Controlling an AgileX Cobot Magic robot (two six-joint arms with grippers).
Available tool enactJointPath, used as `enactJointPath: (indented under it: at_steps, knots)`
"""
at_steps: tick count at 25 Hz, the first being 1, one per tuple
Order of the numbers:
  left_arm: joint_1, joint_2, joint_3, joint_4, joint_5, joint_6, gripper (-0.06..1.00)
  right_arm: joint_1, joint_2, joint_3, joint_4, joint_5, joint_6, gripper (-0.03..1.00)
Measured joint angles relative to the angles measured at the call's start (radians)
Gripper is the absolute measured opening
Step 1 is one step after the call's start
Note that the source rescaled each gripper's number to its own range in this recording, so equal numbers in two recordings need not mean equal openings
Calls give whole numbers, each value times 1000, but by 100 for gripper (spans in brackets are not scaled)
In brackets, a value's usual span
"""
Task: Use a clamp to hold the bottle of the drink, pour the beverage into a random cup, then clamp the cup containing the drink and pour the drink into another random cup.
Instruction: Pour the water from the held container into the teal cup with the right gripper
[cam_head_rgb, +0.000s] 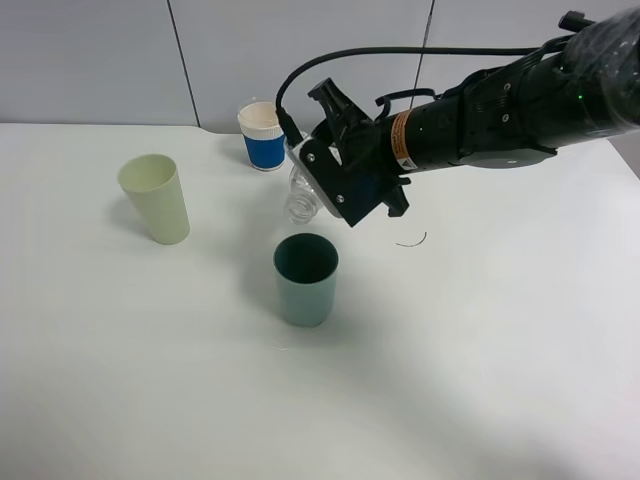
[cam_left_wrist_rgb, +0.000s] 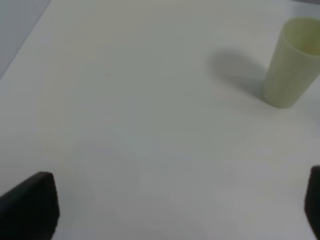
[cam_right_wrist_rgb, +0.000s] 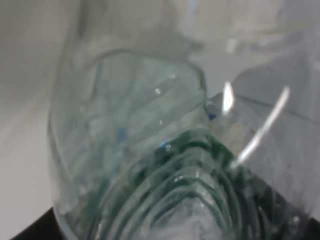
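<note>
Bottle (cam_head_rgb: 300, 200) clamped, tilted, in R pincer (cam_head_rgb: 332, 192); teal cup (cam_head_rgb: 305, 282) seen just below it; L pincer (cam_left_wrist_rgb: 172, 206) prob. apart.

Clear bottle (cam_head_rgb: 300, 195) tilted mouth-down just above teal cup (cam_head_rgb: 306, 285); pale-green cup (cam_head_rgb: 155, 198) far L, blue/white cup (cam_head_rgb: 263, 137) behind.

A plain white table (cam_head_rgb: 480, 360) fills most of the scene, spreading beneath and all around the right gripper (cam_head_rgb: 318, 188). Near the gripper, on the side its arm comes from, a thin dark curved mark (cam_head_rgb: 412, 241) lies on the tabletop like a short arc of thread; what it is cannot be told. Behind the gripper, past the table's far edge, stands a pale grey wall (cam_head_rgb: 90, 60) of flat panels, with narrow dark seams (cam_head_rgb: 181, 62) running down between them.
</note>
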Motion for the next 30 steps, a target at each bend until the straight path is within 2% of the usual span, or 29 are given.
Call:
enactJointPath:
  at_steps: [21, 30]
  knots:
    - [0, 0, 0, 0, 0, 0, 100, 0, 0, 0, 0, 39, -224, 2]
    - [0, 0, 0, 0, 0, 0, 100, 0, 0, 0, 0, 47, -261, 2]
